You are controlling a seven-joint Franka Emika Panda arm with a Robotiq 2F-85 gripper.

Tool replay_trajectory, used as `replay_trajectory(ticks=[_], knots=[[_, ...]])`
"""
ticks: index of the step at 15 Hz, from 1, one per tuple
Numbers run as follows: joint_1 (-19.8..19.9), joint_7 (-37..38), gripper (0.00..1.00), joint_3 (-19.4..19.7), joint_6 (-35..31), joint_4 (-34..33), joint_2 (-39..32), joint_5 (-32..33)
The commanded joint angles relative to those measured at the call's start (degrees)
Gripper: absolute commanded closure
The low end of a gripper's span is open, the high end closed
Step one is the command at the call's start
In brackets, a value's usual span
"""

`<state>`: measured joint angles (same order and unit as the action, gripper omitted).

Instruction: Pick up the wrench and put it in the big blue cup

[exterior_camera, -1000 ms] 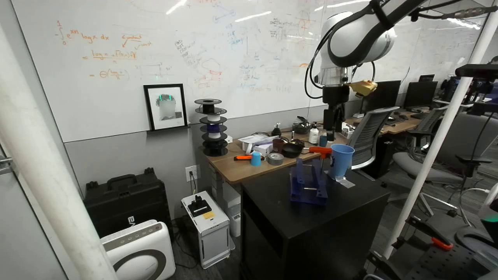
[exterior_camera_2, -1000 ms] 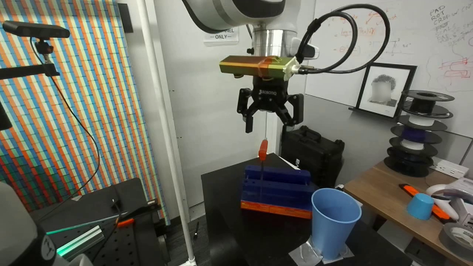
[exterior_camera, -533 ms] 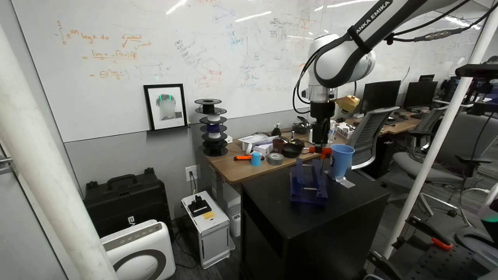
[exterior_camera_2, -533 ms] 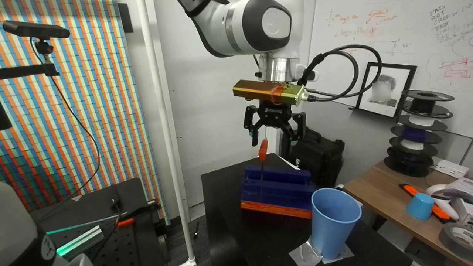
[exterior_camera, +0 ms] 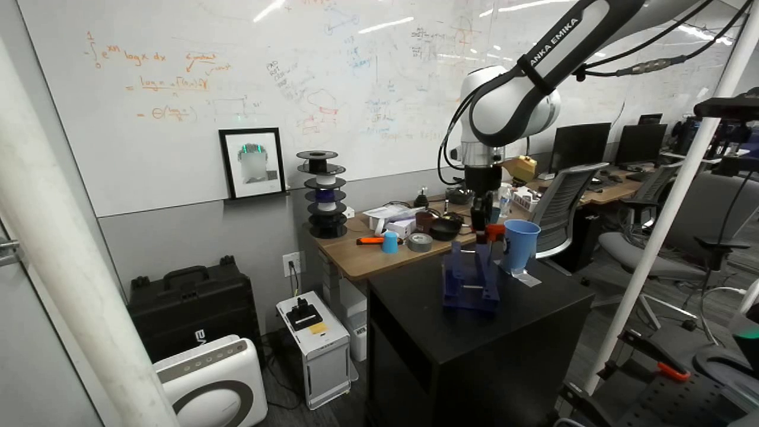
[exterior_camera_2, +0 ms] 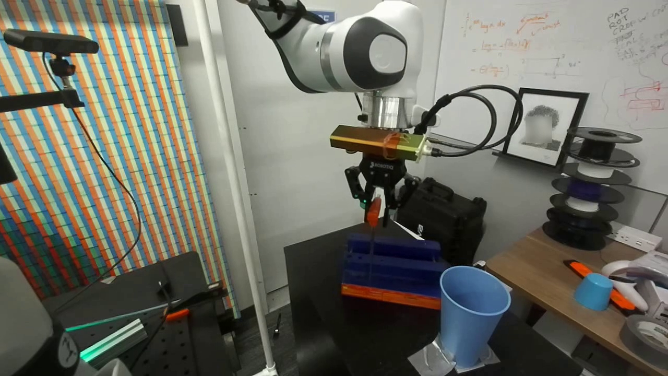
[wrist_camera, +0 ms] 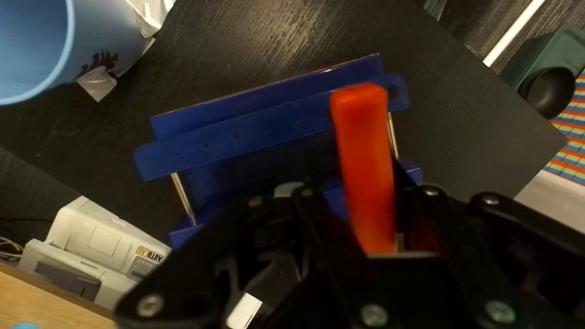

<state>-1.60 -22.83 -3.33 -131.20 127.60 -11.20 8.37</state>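
The wrench has a long red handle (exterior_camera_2: 373, 213) atop a thin metal shank. It stands upright in a dark-blue rack (exterior_camera_2: 391, 266) on a black cabinet. My gripper (exterior_camera_2: 376, 222) reaches down around the handle, jaws partly drawn together. In the wrist view a blue gap shows between the handle (wrist_camera: 363, 160) and the left finger (wrist_camera: 315, 201); the dark right side is hard to judge. The big blue cup (exterior_camera_2: 472, 324) stands beside the rack, in the upper left corner of the wrist view. In an exterior view the fingers hide part of the handle (exterior_camera: 494, 232).
Clear tape (exterior_camera: 525, 277) lies at the cup's foot. Behind the cabinet (exterior_camera: 415, 302) a wooden desk (exterior_camera_2: 527, 266) carries a small blue cup (exterior_camera_2: 594, 291), a tape roll (exterior_camera: 420, 242), a black bowl (exterior_camera: 445, 228) and spools (exterior_camera_2: 589, 183). A white pole (exterior_camera_2: 229, 156) rises beside the cabinet.
My gripper has come down from above the wrench to its handle, and its jaws have drawn in from wide apart. The rack and wrench have shifted very slightly.
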Motion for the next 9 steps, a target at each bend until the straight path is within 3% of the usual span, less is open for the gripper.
replay_trajectory(ticks=[1, 9], knots=[[0.0, -1.6, 0.88, -0.6, 0.5, -0.3, 1.4, 0.7], [-0.2, -1.7, 0.84, -0.8, 0.5, 1.3, 4.9, 0.6]])
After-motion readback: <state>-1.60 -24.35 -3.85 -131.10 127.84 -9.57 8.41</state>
